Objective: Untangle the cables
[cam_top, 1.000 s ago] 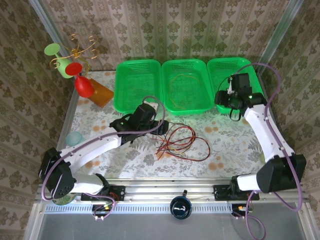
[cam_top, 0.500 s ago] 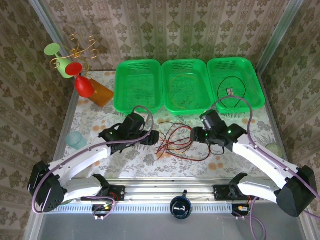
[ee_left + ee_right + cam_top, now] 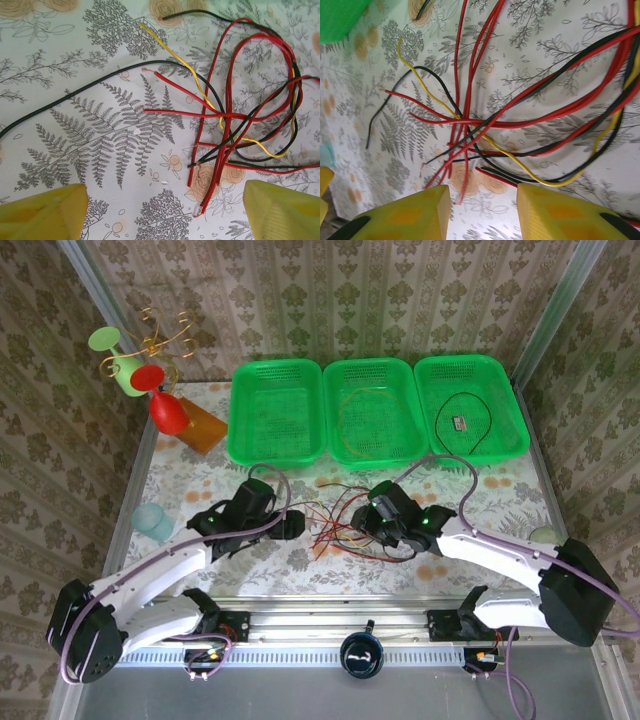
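Note:
A tangle of red, black and yellow cables (image 3: 345,525) lies on the floral tablecloth between my two grippers. My left gripper (image 3: 298,522) stands open just left of the tangle. In the left wrist view its yellow fingertips (image 3: 42,215) stand wide apart, and red cable ends (image 3: 200,207) lie on the cloth between them, untouched. My right gripper (image 3: 362,528) is at the tangle's right side, open. In the right wrist view the crossed cables (image 3: 485,120) lie just beyond its fingertips (image 3: 410,215), with nothing between them. A black strand (image 3: 75,95) trails off to the left.
Three green baskets stand at the back: the left one (image 3: 250,430), the middle one (image 3: 345,375) with a thin yellowish cable, the right one (image 3: 508,430) with a black cable. Red and green goblets (image 3: 160,405) and an orange block stand at the back left. A pale cup (image 3: 150,520) sits at the left.
My right arm swung from the right basket down to the tangle, leaving a black cable in that basket, and its jaws narrowed. My left gripper drew back slightly leftward.

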